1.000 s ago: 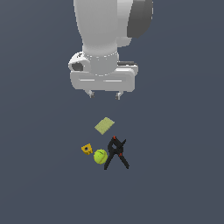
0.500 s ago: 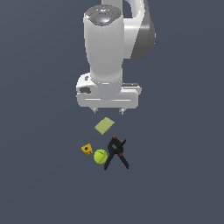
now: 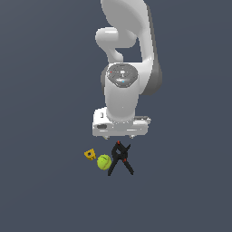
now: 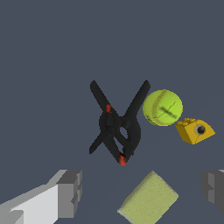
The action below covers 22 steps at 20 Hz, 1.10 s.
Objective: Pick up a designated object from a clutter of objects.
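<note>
Claw (image 4: 141,192) open, empty, hovering above the clutter. Small clamp (image 4: 127,133) lies ahead of it, crossed with big clamp (image 4: 107,118). Should centre on the stubby body, clear of ball (image 4: 162,107).

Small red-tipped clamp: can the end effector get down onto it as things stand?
Probably, but not cleanly. The end effector is open, with nothing between it and the small clamp. That clamp lies crossed with the larger clamp, and the tennis ball sits close beside them.
</note>
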Each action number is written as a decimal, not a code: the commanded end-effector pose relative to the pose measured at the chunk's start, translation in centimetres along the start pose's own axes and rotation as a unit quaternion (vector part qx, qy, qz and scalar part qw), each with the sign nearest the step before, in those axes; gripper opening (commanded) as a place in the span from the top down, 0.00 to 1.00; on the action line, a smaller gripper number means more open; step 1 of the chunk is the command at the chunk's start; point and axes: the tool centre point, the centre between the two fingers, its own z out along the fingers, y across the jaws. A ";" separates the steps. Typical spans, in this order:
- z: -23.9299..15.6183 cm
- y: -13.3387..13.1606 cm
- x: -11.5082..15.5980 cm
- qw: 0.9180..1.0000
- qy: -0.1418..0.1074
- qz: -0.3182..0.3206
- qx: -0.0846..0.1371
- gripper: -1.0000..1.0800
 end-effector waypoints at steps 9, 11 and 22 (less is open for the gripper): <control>6.7 -2.0 1.5 1.000 -0.002 -0.028 0.000 0.04; 7.3 -2.2 1.6 1.000 -0.002 -0.030 0.000 0.04; 9.1 -2.3 1.6 0.999 -0.003 -0.032 0.000 0.04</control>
